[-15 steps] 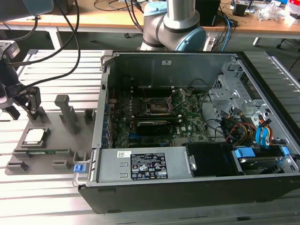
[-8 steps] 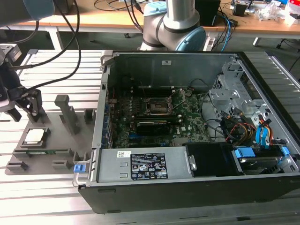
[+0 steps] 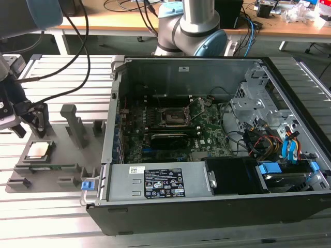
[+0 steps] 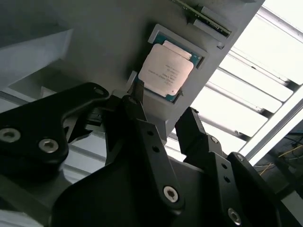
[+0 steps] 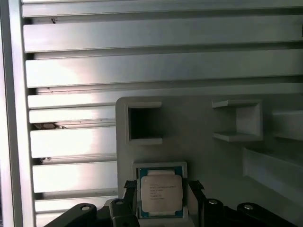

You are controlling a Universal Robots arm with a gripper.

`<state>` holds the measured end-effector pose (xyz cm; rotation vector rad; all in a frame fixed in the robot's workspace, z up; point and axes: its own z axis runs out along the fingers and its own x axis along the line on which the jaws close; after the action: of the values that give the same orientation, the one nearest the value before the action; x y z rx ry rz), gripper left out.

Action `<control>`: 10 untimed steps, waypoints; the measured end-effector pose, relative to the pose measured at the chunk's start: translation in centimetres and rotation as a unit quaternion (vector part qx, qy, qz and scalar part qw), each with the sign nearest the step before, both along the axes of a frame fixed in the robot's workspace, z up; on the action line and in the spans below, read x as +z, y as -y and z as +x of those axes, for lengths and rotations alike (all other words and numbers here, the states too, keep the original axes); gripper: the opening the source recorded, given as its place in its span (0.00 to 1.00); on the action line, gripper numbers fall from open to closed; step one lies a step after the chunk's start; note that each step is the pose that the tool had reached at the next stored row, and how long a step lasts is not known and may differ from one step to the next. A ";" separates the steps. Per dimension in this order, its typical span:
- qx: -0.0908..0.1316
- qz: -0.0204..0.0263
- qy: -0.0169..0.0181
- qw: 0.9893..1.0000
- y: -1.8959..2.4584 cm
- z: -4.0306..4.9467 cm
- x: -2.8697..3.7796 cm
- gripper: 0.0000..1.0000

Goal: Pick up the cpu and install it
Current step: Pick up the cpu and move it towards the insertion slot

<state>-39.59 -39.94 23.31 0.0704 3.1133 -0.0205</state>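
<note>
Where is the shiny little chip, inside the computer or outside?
Outside. The cpu lies flat in its pocket on the grey tray, beside the open computer case.

The robot arm stands at the far side, in the middle of the exterior view. It bends over to the exterior view's left. There its wrist points down and the gripper hangs low. In both wrist views its two black fingers are spread apart, with a gap between them.
</note>
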 end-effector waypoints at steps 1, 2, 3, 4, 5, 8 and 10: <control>0.004 -0.001 0.000 1.000 0.15 0.01 -0.08 0.54; 0.005 -0.001 0.000 1.000 0.38 0.01 -0.12 0.54; 0.006 -0.002 0.000 1.000 0.70 0.01 -0.14 0.54; 0.007 -0.002 0.000 1.000 0.89 0.01 -0.15 0.54; 0.007 -0.002 0.000 1.000 1.18 0.01 -0.17 0.54; 0.010 -0.003 0.000 1.000 2.21 0.02 -0.26 0.54; 0.011 -0.004 0.000 1.000 2.40 0.01 -0.34 0.54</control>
<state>-39.58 -42.34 22.97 0.0355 3.1132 -0.0320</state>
